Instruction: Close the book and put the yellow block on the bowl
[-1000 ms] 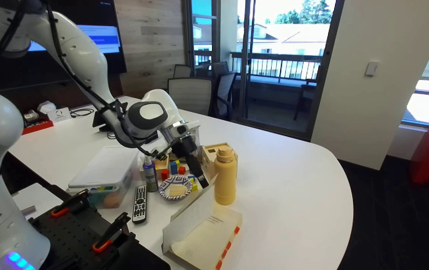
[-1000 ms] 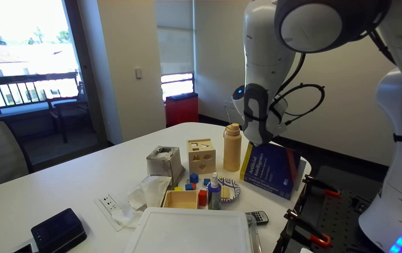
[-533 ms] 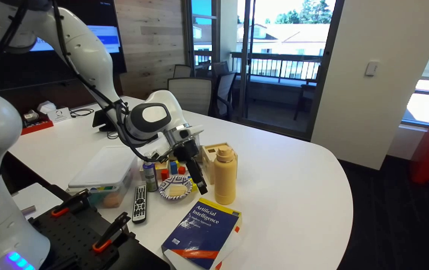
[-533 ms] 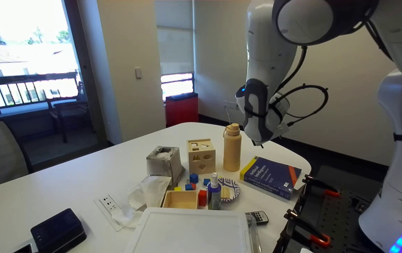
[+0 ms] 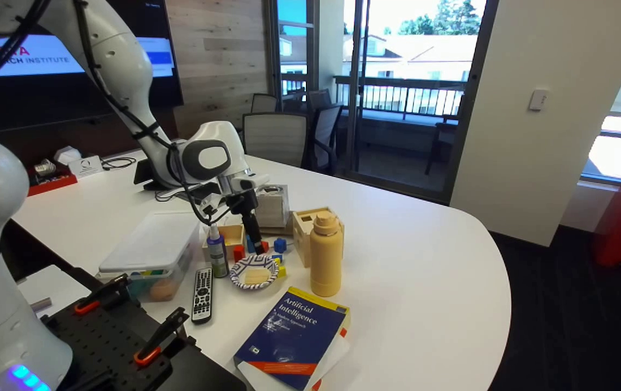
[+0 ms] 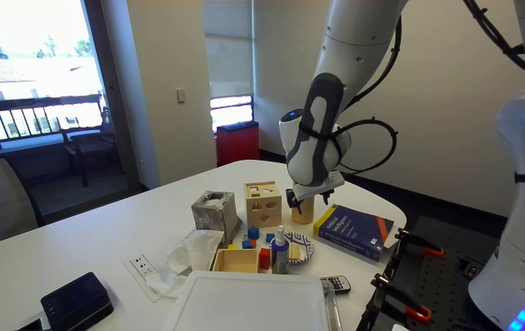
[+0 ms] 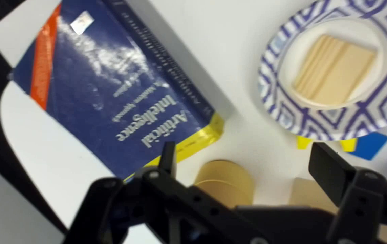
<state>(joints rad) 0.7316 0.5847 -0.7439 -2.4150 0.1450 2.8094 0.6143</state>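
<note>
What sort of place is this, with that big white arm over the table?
Probably an office meeting room, perhaps at a research centre. The large screen reads "Toyota Research Institute", several chairs stand by the big white table, and power sockets are set into its top.

On the white table (image 5: 413,282) we see the closed blue book (image 5: 291,336) lying flat, cover up, the tan bottle (image 5: 326,263) upright near the book's yellow end, and the wooden shape box (image 6: 263,207) close by. Between the book and a scatter of red blocks (image 6: 264,259) and blue blocks (image 6: 253,233) we find the patterned bowl (image 7: 328,122), yellow blocks (image 5: 282,271) by its rim and a spray bottle (image 5: 217,254) just beside it. We also see a remote control (image 5: 202,296), a wooden tray (image 6: 236,263) and a lidded bin (image 6: 253,303).
</note>
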